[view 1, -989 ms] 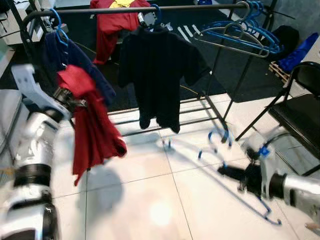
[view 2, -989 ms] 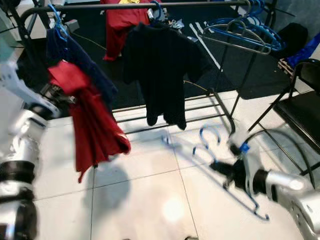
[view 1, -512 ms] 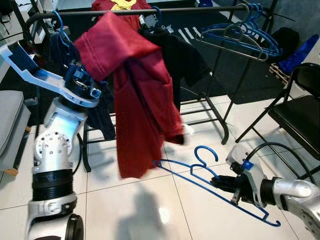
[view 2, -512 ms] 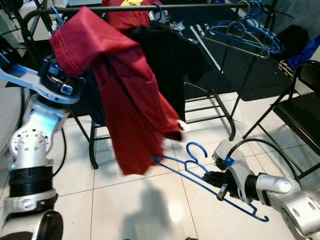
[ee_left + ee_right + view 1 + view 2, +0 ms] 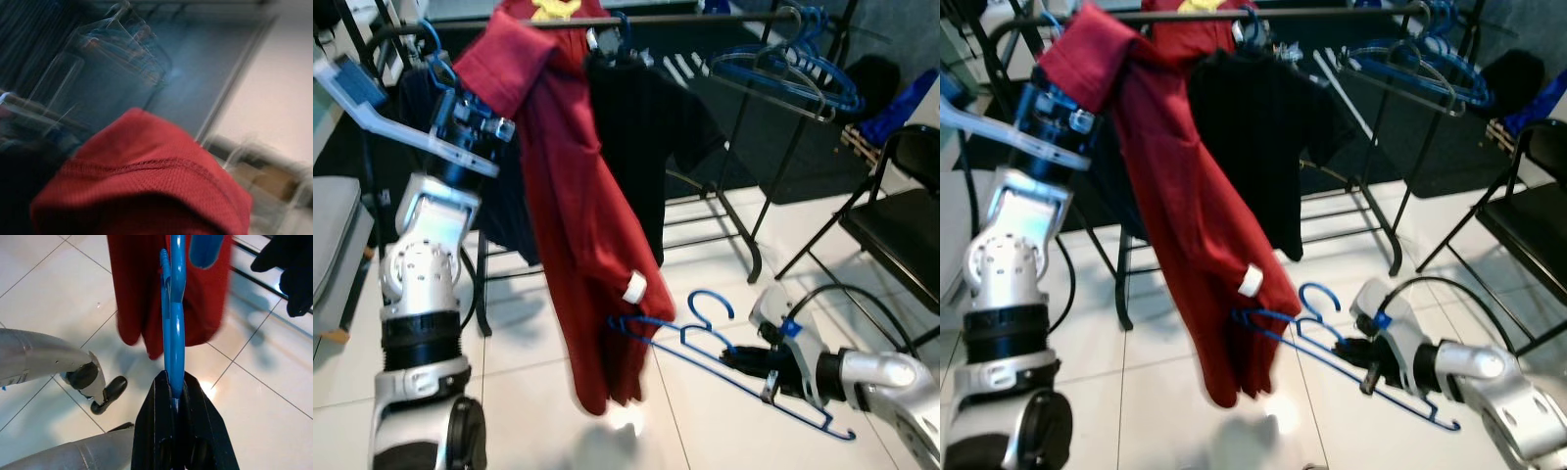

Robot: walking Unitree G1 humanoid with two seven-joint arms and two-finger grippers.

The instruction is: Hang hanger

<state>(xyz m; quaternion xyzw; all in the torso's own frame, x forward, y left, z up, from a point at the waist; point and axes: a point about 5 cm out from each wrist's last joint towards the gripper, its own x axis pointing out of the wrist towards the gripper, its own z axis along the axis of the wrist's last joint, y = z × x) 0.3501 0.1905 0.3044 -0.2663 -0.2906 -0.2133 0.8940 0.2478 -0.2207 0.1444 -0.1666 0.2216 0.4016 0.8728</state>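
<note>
A blue hanger (image 5: 734,367) is held low over the tiled floor (image 5: 705,441) by the right gripper (image 5: 766,370), whose two black fingers (image 5: 195,431) are seen in the right wrist view clamped on the hanger's bar. One tip of the hanger lies at the lower edge of a red garment (image 5: 578,225), which is raised by the left arm (image 5: 421,255) in front of the clothes rail (image 5: 1312,13). The garment is not yet on the hanger, and the hanger is well below the rail, so the dressing and the hanging both appear to remain. A black shirt (image 5: 1263,127) and a cluster of spare blue hangers (image 5: 793,64) are already on the rail; a black folding chair (image 5: 901,215) stands to the right. The left gripper is covered by red cloth in the left wrist view, so the state of its fingers cannot be told. That view is heavily blurred, but the cloth's hem is fairly sharp.
</note>
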